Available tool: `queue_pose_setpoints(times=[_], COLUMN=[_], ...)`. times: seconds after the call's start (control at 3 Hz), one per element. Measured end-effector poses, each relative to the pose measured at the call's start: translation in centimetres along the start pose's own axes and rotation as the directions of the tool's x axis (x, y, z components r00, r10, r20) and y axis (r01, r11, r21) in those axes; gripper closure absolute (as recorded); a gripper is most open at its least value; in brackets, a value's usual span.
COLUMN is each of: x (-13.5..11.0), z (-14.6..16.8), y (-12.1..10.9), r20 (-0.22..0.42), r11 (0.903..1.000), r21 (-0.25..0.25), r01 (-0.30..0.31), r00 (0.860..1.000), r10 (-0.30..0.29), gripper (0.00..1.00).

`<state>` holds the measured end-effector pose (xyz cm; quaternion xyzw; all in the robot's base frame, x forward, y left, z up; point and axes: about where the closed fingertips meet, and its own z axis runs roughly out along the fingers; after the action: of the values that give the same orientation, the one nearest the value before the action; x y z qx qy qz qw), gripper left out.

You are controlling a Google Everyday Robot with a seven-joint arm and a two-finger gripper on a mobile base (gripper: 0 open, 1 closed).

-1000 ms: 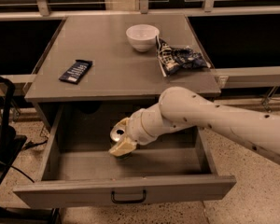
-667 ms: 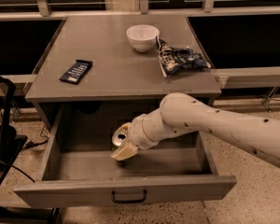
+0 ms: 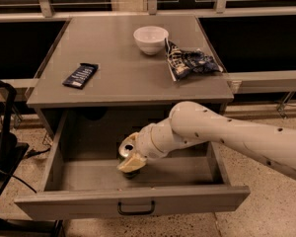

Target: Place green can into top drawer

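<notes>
The gripper (image 3: 129, 158) is down inside the open top drawer (image 3: 64, 204), left of the drawer's middle and close to its floor, with its pale fingers closed around the green can (image 3: 126, 148). The can is largely hidden by the fingers; its silver top shows at the upper left of the gripper, tipped toward the drawer's left wall, and its dark lower end shows just beneath the fingers. Whether the can touches the floor cannot be told. The white arm (image 3: 227, 135) reaches into the drawer from its right side, crossing over the right wall. The drawer is pulled well out, its black handle (image 3: 136, 210) at the centre of the front panel. Above the drawer, the tabletop (image 3: 123, 83) carries a white bowl (image 3: 150, 38) toward the back, a crumpled snack bag (image 3: 190, 63) over the drawer's right part, and a dark flat packet (image 3: 80, 75) over its left part.
</notes>
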<state>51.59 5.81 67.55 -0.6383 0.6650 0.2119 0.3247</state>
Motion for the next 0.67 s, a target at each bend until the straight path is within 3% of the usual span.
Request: queue_pose_setpoints(times=[0.33,0.67], x=[0.22,0.21], z=[0.19,0.19], y=[0.16,0.16], r20=[0.001,0.001], r11=[1.0,1.0], r21=[-0.004,-0.004], r01=[-0.005,-0.005], r00=[1.0,1.0], r10=[0.005,0.005], gripper=[1.0,0.73])
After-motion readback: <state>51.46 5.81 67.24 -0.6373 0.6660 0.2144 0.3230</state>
